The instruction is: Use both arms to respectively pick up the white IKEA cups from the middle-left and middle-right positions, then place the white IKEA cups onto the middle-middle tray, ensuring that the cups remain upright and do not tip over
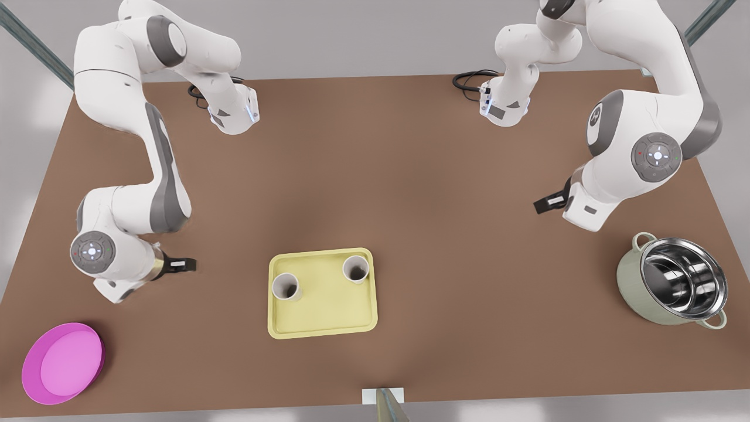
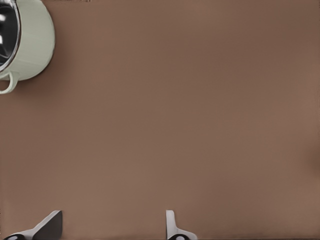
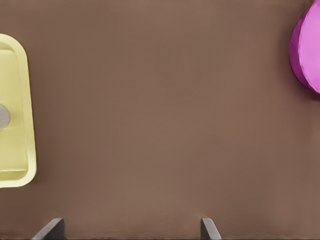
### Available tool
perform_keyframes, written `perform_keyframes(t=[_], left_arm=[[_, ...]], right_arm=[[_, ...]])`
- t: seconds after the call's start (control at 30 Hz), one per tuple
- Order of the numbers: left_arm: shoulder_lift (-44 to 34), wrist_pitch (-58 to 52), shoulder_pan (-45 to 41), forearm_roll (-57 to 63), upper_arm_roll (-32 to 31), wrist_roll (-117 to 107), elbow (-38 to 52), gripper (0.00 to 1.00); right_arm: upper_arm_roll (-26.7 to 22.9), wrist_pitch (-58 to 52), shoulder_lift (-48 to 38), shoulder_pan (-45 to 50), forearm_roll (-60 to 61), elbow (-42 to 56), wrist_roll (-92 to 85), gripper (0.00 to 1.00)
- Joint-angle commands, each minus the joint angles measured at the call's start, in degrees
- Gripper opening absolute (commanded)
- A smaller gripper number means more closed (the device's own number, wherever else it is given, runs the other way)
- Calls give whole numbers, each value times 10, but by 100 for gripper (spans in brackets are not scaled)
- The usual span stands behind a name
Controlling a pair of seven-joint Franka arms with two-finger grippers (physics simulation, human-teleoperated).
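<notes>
A brown table (image 1: pixel 410 193) carries the pale-yellow tray (image 1: pixel 328 308), and both white cups stand upright on it: one cup (image 1: pixel 286 286) by its left edge, the other cup (image 1: pixel 355 268) near its far right corner. The right gripper (image 1: pixel 179 265), fingers spread and empty, hangs near the magenta dish (image 1: pixel 63 363). The left gripper (image 1: pixel 548 203), also spread, hangs near the green pot (image 1: pixel 674 287).

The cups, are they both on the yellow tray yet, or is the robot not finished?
It looks finished. Both white cups stand upright on the tray. Nothing is in hand: the left gripper, near the green pot, and the right gripper, near the magenta dish, are open and apart from the tray.
</notes>
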Motion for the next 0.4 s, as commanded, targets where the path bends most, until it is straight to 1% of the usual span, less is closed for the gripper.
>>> perform_keyframes(t=[0.0, 0.03, 0.07, 0.1, 0.13, 0.27, 0.37], left_arm=[[-1, -2, -1, -2, 0, 203, 0, 100], [-1, -2, 0, -2, 0, 202, 0, 100], [-1, -2, 0, -2, 0, 202, 0, 100], [-1, -2, 0, -2, 1, 203, 1, 100], [-1, -2, 0, -2, 2, 203, 0, 100], [-1, -2, 0, -2, 2, 203, 0, 100], [1, -2, 0, -2, 3, 204, 0, 100]], right_arm=[[-3, -105, -52, 4, -27, -2, -65, 100], [-4, -114, -85, 6, -25, -9, -65, 100], [-19, -126, -129, 9, 3, -26, -63, 100], [-53, -127, -164, 37, 19, -47, -62, 100], [-55, -130, -182, 37, 22, -59, -61, 100], [-57, -146, -205, 32, 41, -73, -60, 100], [-57, -146, -205, 32, 41, -73, -61, 100]])
